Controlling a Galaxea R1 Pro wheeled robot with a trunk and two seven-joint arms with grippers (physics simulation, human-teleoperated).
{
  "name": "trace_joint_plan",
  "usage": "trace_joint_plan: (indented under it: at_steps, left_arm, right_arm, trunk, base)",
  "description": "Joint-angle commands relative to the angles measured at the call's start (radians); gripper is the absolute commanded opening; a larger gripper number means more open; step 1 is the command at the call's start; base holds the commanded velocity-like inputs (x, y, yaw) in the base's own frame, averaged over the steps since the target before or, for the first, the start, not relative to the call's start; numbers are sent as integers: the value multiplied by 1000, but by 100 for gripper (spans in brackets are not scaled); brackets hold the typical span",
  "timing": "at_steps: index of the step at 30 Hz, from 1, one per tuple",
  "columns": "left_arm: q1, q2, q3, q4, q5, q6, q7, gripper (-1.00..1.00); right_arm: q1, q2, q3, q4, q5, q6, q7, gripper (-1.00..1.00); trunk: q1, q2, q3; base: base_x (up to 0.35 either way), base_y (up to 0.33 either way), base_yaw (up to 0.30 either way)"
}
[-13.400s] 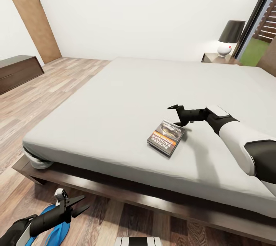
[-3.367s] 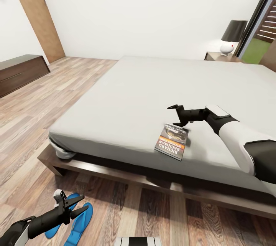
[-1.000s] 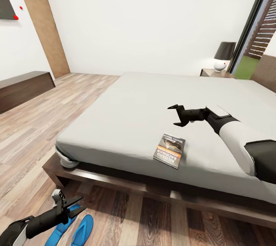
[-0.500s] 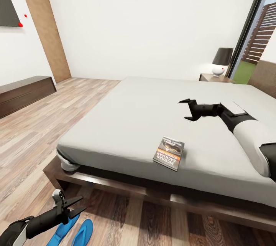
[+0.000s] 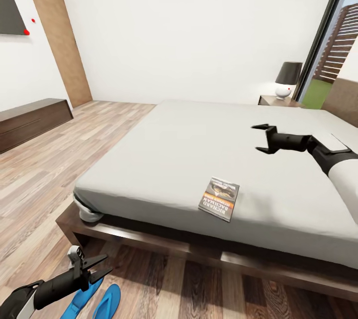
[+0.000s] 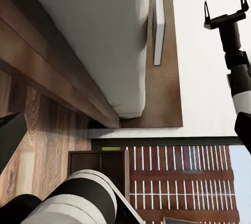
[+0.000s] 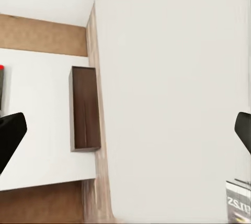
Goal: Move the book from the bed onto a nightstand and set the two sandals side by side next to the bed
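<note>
My head view shows the book [image 5: 219,199] near the bed's [image 5: 164,159] edge and blue sandals [image 5: 94,299] on the floor. My right hand [image 5: 264,138] hovers over the mattress, fingers apart; my left hand [image 5: 97,267], also spread, hangs above the sandals.

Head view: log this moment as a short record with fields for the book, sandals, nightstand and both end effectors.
book: flat on the bed, near its closest long edge
sandals: two blue ones on the floor by the bed's corner, close together
nightstand: beyond the bed's far side, lamp on top
left end effector: open, low over the sandals, holding nothing
right end effector: open, empty, above the mattress beyond the book
</note>
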Motion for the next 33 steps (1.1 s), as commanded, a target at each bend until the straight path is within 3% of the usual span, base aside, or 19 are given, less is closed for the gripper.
trace_joint_plan:
  at_steps: [1, 12, 19, 24, 33]
  left_arm:
    - [0, 0, 0, 0, -1, 10, -4, 100]
    - [0, 0, 1, 0, -1, 10, -4, 100]
    - [0, 0, 1, 0, -1, 10, -4, 100]
    - [0, 0, 1, 0, -1, 11, -4, 100]
    - [0, 0, 1, 0, -1, 10, -4, 100]
  right_arm:
    - [2, -6, 5, 0, -6, 13, 4, 100]
    - [23, -45, 6, -2, -7, 73, 76, 100]
    - [37, -57, 5, -2, -7, 101, 103, 100]
    - [53, -66, 5, -4, -7, 112, 121, 100]
    - [73, -75, 7, -11, -5, 119, 153, 100]
  trunk:
    - [0, 0, -1]
    - [0, 0, -1]
    - [0, 0, -1]
    - [-2, 1, 18]
    - [-37, 64, 47]
  base:
    - [0, 0, 0]
    - [0, 0, 0]
    - [0, 0, 0]
    - [0, 0, 0]
    - [0, 0, 0]
